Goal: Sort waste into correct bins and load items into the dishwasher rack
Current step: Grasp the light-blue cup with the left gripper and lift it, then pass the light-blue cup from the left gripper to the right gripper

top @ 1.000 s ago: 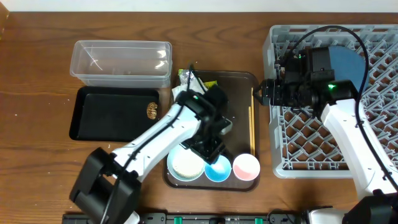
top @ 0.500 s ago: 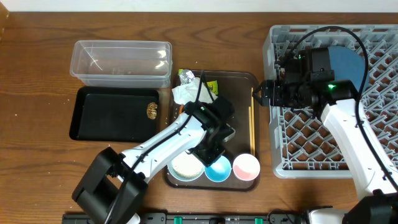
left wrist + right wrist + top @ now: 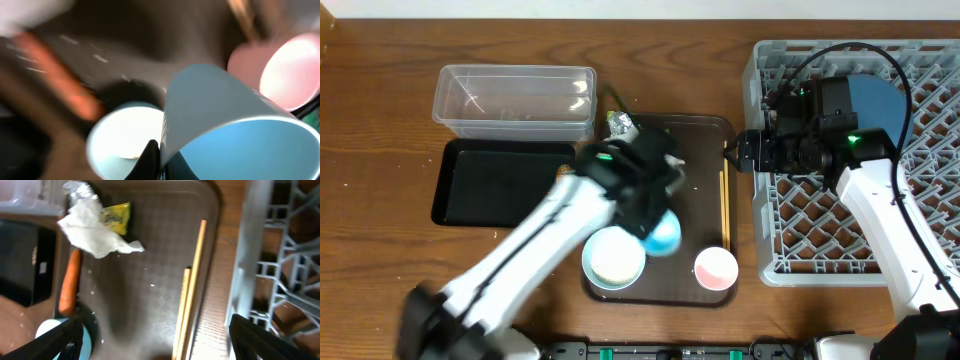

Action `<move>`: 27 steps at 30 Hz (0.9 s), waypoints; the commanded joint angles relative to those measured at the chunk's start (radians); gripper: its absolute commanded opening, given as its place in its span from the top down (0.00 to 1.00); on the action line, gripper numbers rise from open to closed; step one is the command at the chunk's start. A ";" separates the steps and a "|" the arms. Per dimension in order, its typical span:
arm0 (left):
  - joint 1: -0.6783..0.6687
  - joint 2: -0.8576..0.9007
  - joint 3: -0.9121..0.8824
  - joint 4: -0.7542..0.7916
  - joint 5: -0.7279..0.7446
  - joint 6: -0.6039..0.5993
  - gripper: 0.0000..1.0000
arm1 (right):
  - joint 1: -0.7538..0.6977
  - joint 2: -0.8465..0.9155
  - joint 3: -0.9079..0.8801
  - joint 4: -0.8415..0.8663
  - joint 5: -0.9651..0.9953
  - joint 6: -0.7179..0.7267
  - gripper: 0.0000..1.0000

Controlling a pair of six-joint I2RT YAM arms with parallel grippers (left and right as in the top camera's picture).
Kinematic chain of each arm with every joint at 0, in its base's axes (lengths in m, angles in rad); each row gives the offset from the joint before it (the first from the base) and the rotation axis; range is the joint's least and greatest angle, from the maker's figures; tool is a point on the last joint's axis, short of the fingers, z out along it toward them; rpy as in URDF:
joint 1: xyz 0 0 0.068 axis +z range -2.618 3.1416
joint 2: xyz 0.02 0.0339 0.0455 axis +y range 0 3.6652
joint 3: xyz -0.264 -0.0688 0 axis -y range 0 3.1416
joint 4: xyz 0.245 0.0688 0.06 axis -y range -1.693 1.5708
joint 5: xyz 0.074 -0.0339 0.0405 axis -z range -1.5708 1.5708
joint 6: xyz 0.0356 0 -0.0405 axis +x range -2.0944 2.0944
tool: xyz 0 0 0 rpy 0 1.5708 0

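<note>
Left fingers (image 3: 150,158) are clamped on the wall of the blue cup (image 3: 235,125), which is tipped over sideways above the brown tray (image 3: 705,130). Just beside it sits the white bowl (image 3: 613,258), with the pink cup (image 3: 716,268) a bit further right. The whole left arm is blurry.

Right fingers (image 3: 736,156) are spread wide with nothing between them, hanging at the tray's right edge by the rack (image 3: 820,225) wall. The chopsticks (image 3: 192,285) lie along that side. The carrot (image 3: 70,282) is on the tray's left side, with the napkin (image 3: 92,227), wrapper (image 3: 116,217) and foil ball (image 3: 75,187) bunched in the far corner.

Further left on the counter (image 3: 380,120) are the clear tub (image 3: 515,98) and black tray (image 3: 500,180). The dark blue dish (image 3: 875,105) stands in the rack.
</note>
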 commanded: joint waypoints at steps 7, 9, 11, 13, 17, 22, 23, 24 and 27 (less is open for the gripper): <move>0.415 -0.143 0.037 0.056 0.642 -0.004 0.94 | -0.003 -0.008 0.007 0.058 -0.856 -0.475 0.16; 0.484 -0.139 0.037 0.061 0.790 -0.003 0.94 | -0.001 -0.008 0.007 0.094 -0.927 -0.473 0.17; 0.537 -0.135 0.037 0.077 0.912 0.007 0.94 | 0.010 -0.008 0.007 0.128 -0.976 -0.474 0.17; 0.565 -0.134 0.037 0.092 0.975 0.006 0.94 | 0.032 -0.008 0.007 0.168 -1.011 -0.474 0.17; 0.565 -0.134 0.037 0.101 1.016 0.006 0.94 | 0.090 -0.008 0.007 0.266 -1.009 -0.440 0.16; 0.560 -0.134 0.037 0.112 1.074 0.006 0.94 | 0.162 -0.008 0.007 0.447 -1.008 -0.312 0.17; 0.560 -0.134 0.037 0.113 1.074 0.006 0.94 | 0.174 -0.008 0.007 0.471 -1.008 -0.298 0.18; 0.560 -0.134 0.037 0.113 1.074 0.006 0.94 | 0.188 -0.008 0.007 0.496 -1.008 -0.284 0.20; 0.560 -0.134 0.037 0.113 1.074 0.006 0.94 | 0.229 -0.008 0.007 0.540 -0.978 -0.259 0.35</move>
